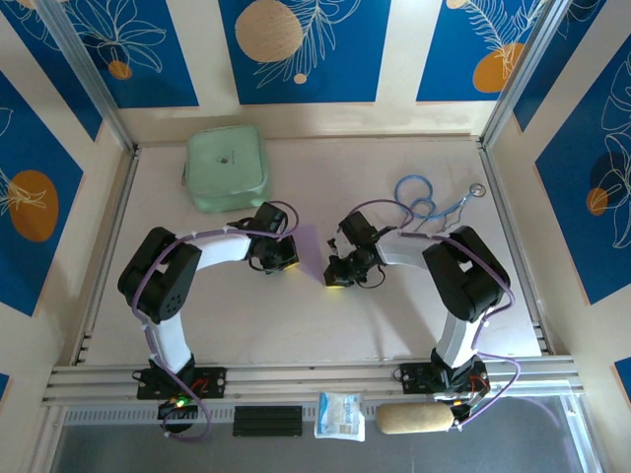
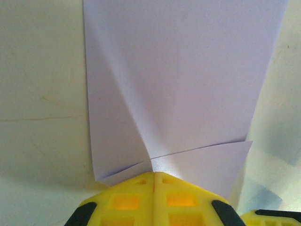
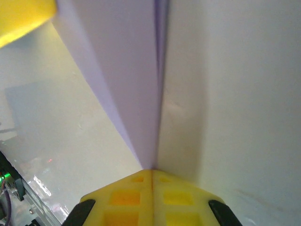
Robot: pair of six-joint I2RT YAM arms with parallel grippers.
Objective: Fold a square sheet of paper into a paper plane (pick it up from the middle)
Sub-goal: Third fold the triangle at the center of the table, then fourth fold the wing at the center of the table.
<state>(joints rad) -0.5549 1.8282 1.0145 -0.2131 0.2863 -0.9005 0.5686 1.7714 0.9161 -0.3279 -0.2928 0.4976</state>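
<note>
Seen from above, the lilac sheet (image 1: 310,246) is pinched at 9 o'clock by the left end effector (image 2: 154,174) and at 4 o'clock by the right end effector (image 3: 152,171).

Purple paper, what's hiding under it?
The pale table shows around the paper, which the left claw and right claw pinch. The patch straight beneath it is covered, so anything there can't be seen.

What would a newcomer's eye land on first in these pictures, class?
First comes the pale lilac paper sheet at the middle of the table, partly folded with visible creases. The left pincer and the right pincer are shut on it from opposite sides. Next comes the mint-green pouch at the table's far left, then the blue patterned walls all around.
</note>
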